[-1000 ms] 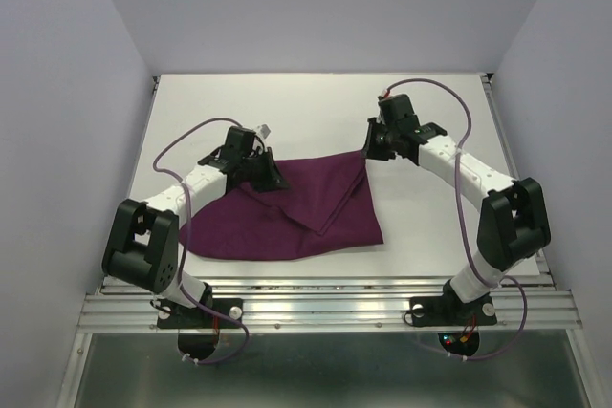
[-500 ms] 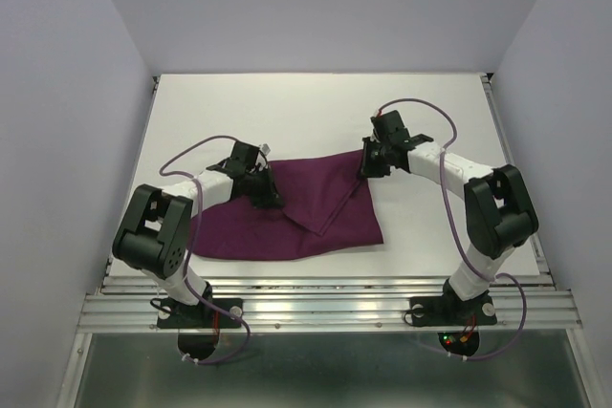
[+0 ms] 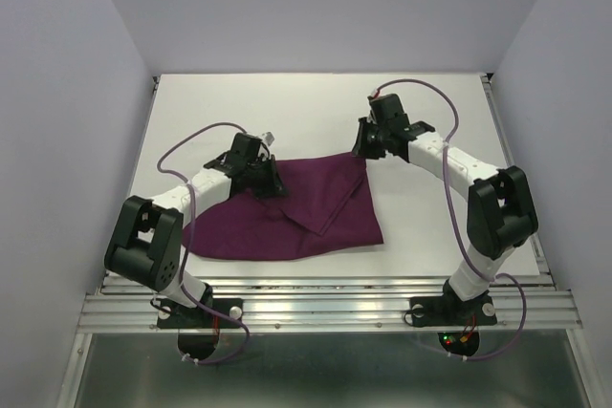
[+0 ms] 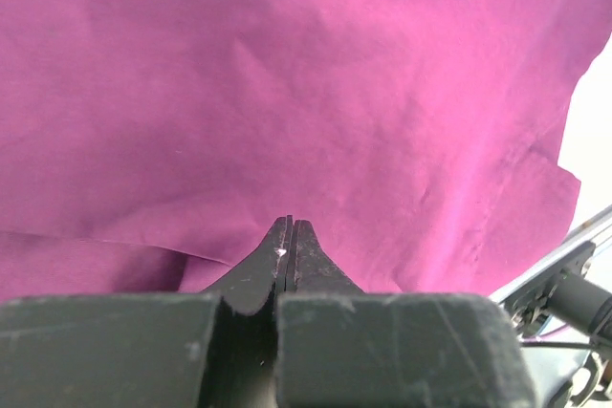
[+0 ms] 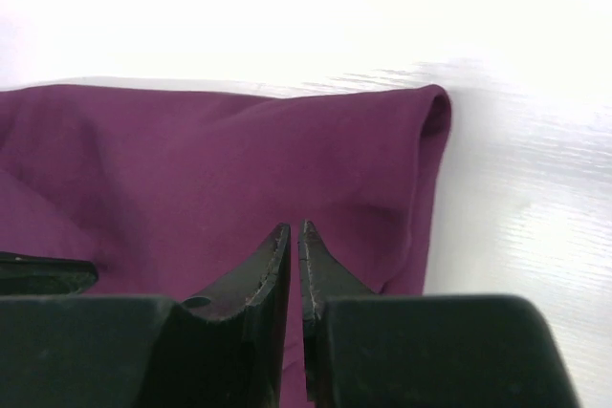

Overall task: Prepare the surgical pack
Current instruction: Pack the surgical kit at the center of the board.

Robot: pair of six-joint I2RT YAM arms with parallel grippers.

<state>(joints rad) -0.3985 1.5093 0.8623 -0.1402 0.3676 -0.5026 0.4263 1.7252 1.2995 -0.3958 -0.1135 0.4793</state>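
Of the surgical pack I see only the dark-purple cloth (image 3: pixel 316 207), lying folded over itself on the white table. My left gripper (image 3: pixel 275 186) is over the cloth's upper left part. In the left wrist view its jaws (image 4: pixel 290 224) are pressed together, with the cloth (image 4: pixel 335 93) filling the picture beyond them. My right gripper (image 3: pixel 362 147) hovers at the cloth's far right corner. In the right wrist view its tips (image 5: pixel 294 227) stand a hairline apart with nothing between them, and the folded cloth corner (image 5: pixel 421 131) lies just ahead.
The white table (image 3: pixel 316 107) extends behind and to the right of the cloth. Pale walls close in on the left, back and right. A ribbed metal rail (image 3: pixel 325 305) runs along the near edge by the arm bases.
Both grippers dipped toward the cloth half a second ago and have drawn back a little toward the far side. The cloth keeps the same shape.
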